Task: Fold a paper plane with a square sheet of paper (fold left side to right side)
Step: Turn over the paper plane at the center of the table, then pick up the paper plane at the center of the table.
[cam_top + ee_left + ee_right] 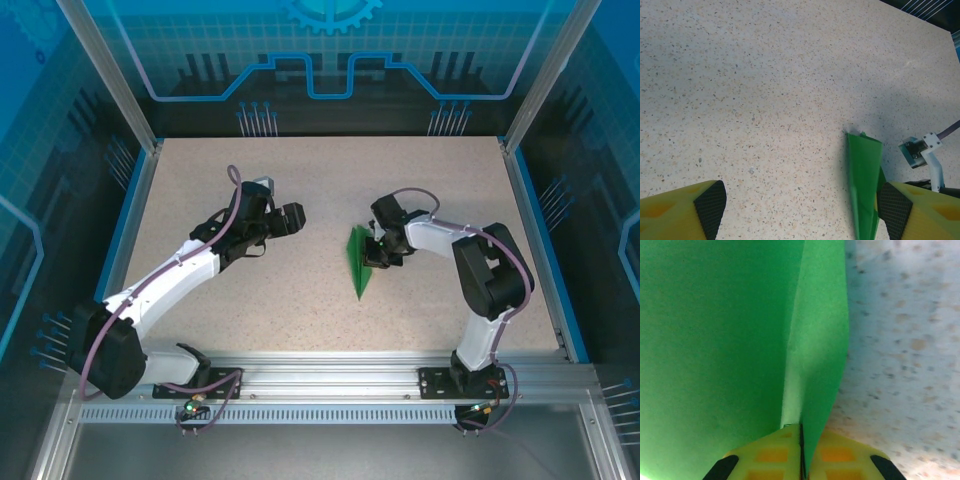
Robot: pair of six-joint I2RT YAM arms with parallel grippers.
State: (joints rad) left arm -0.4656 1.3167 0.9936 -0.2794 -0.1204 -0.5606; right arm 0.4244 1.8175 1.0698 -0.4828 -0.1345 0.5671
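Right wrist view: we see our right end effector (801,436) pinching the green paper plane (715,340), near the middle of the counter (300,180). Left of that middle, our left end effector (293,218) hangs spread wide, holding nothing.

- The whole table (330,170) is seen from high above its near edge, looking down and forward
- The left wrist view is aimed at a slant across the table, fairly near
- The right wrist view is held very close to the green paper (715,340), shared by all three views
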